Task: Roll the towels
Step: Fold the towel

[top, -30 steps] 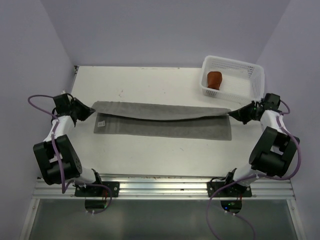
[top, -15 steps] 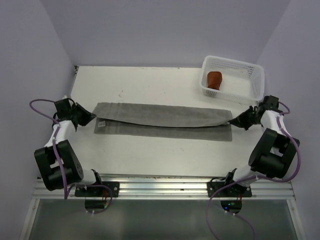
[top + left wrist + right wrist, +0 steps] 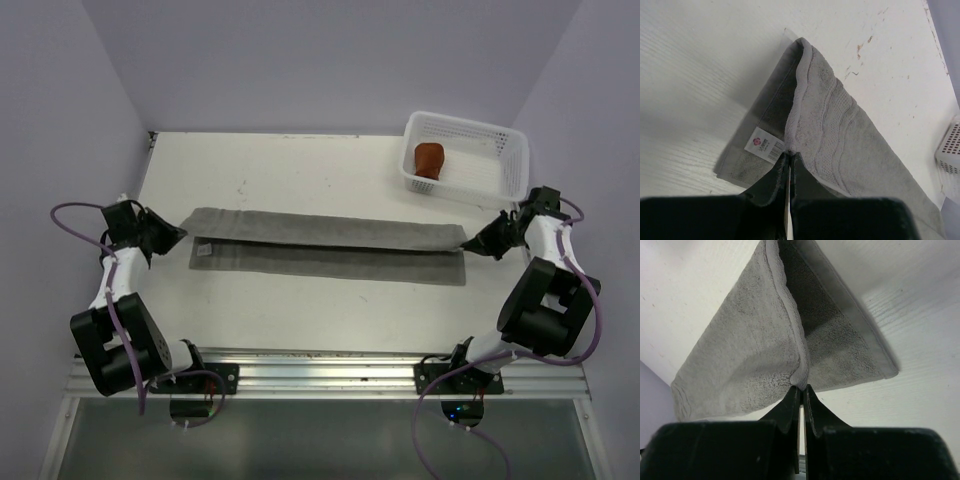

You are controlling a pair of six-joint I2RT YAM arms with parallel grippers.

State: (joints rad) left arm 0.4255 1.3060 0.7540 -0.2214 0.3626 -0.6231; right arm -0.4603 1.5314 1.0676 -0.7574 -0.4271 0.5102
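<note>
The grey towel (image 3: 330,245) lies stretched across the middle of the overhead frame on the white surface (image 3: 300,170), folded lengthwise, with its upper layer offset toward the top of the frame and a strip of the lower layer showing below it. The left end effector (image 3: 180,235) is pinched fully closed on the upper layer's left end, just above the sewn-in label (image 3: 765,145). The right end effector (image 3: 472,243) is likewise clamped tight on the right end. Each wrist view shows only a thin bit of hem between the fingertips, so the likeliest fault is the cloth slipping out of one pinch if the arms pull apart too hard. That end would drop and the fold would skew. Uneven travel of the two arms would probably set the long edges out of line, giving a lopsided roll later. Too little tension could let the middle sag and wrinkle. The right arm also works close to the white basket (image 3: 515,160) at the upper right, where the rust-brown towel (image 3: 430,158) sits already rolled, and a wide swing could knock it.
</note>
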